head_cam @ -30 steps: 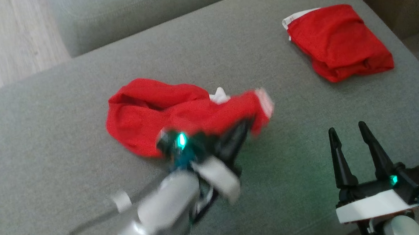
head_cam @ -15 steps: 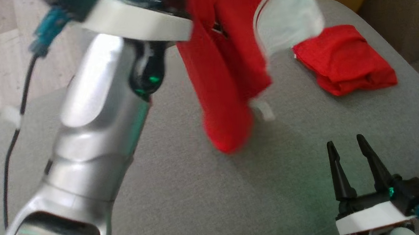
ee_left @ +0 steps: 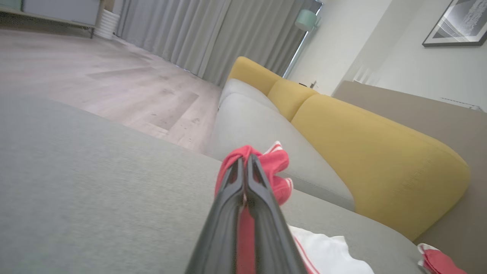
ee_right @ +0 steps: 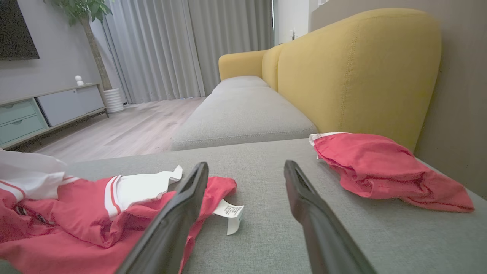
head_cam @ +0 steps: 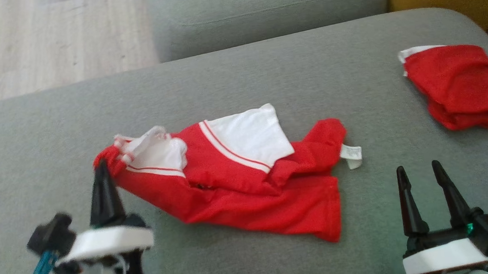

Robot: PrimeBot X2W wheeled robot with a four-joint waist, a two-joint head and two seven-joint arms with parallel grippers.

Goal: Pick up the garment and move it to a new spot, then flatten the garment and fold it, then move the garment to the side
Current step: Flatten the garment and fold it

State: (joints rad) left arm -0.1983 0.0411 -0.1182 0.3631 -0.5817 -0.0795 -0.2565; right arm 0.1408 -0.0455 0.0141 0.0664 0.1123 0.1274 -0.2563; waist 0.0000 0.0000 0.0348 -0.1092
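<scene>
The garment, red with white panels and a white label, lies partly spread in the middle of the grey cushion. My left gripper at the lower left is shut on its bunched left corner. The left wrist view shows red cloth pinched between the closed fingers of that gripper. My right gripper stands open at the lower right, a little to the right of the garment's hem. In the right wrist view the garment lies to the left of the gripper, whose fingers have nothing between them.
A second red garment, folded, lies at the cushion's far right, and again in the right wrist view. A yellow backrest rises behind it. Another grey seat and wooden floor lie beyond the cushion's far edge.
The left gripper lifted the crumpled garment high, then brought it down and to the left, laying it out spread. The head camera shifted too. The right gripper stayed open.
</scene>
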